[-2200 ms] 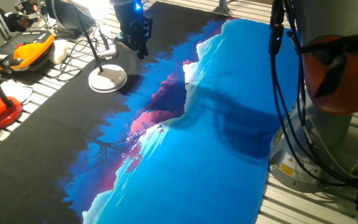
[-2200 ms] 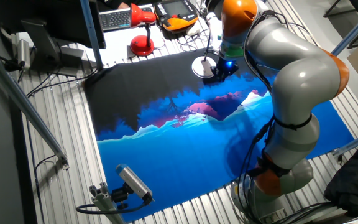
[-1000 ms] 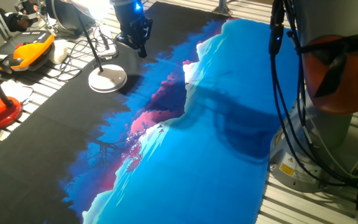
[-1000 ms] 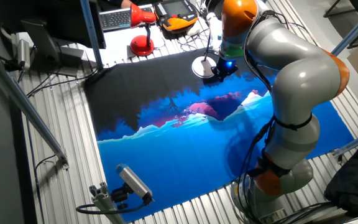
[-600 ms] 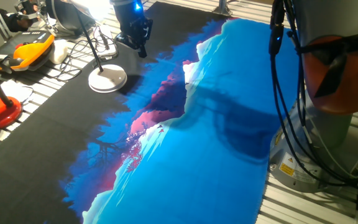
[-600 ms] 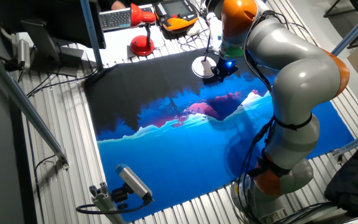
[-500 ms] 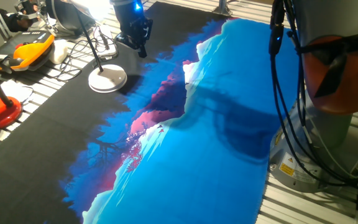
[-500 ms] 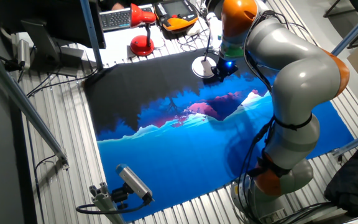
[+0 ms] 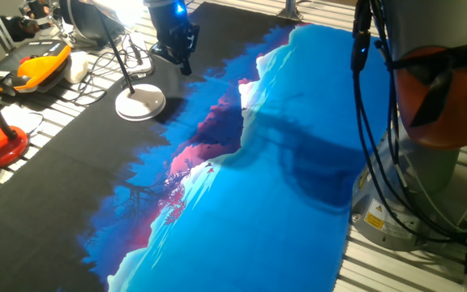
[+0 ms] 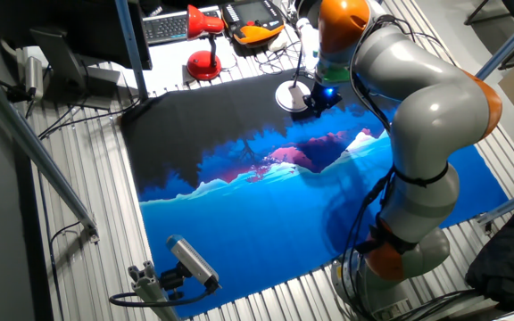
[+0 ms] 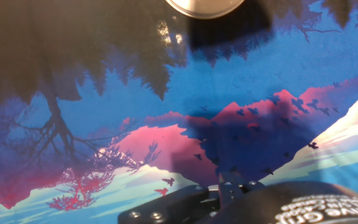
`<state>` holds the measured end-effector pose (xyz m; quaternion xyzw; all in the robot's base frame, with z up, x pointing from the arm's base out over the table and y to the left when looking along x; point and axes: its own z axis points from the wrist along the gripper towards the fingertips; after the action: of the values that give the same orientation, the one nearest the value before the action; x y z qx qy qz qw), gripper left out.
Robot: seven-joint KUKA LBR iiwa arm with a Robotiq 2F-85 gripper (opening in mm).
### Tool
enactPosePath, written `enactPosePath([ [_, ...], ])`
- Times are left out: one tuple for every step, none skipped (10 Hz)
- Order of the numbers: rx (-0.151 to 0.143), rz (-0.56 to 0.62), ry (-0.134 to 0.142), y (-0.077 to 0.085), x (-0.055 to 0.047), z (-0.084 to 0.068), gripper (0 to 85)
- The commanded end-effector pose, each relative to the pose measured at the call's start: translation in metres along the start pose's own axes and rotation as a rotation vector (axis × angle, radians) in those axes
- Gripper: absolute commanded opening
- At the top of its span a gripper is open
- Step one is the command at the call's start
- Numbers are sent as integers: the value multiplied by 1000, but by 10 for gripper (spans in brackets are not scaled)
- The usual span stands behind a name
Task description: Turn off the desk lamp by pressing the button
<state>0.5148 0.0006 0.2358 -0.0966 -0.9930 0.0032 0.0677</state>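
Hovering unchanged from moments earlier, gripper just beside desk lamp at mat's dark corner; fingers now shut. Lamp head lit; hand-view lettering unreadable.

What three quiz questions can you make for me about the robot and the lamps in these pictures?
1. True or false: the claw is pressing down on the desk lamp base.
2. What colour is the round base of the other lamp at the table's edge?
   A. red  B. green  C. yellow
3. Fill in: the desk lamp's base stands on the ____ part of the printed mat.

Key:
1. False. The claw hangs beside the base, apart from it.
2. A
3. black
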Motion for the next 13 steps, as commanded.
enactPosePath([
  [1,-6,0,0,0,0,0],
  [-11,34,-6,0,0,0,0],
  [-31,48,-58,0,0,0,0],
  [-32,50,-104,0,0,0,0],
  [-44,46,-99,0,0,0,0],
  [-57,40,-108,0,0,0,0],
  [-60,41,-134,0,0,0,0],
  [-55,53,-158,0,0,0,0],
  [-38,62,-185,0,0,0,0],
  [-17,71,-224,0,0,0,0],
  [12,78,-268,0,0,0,0],
  [17,79,-283,0,0,0,0],
  [23,90,-301,0,0,0,0],
])
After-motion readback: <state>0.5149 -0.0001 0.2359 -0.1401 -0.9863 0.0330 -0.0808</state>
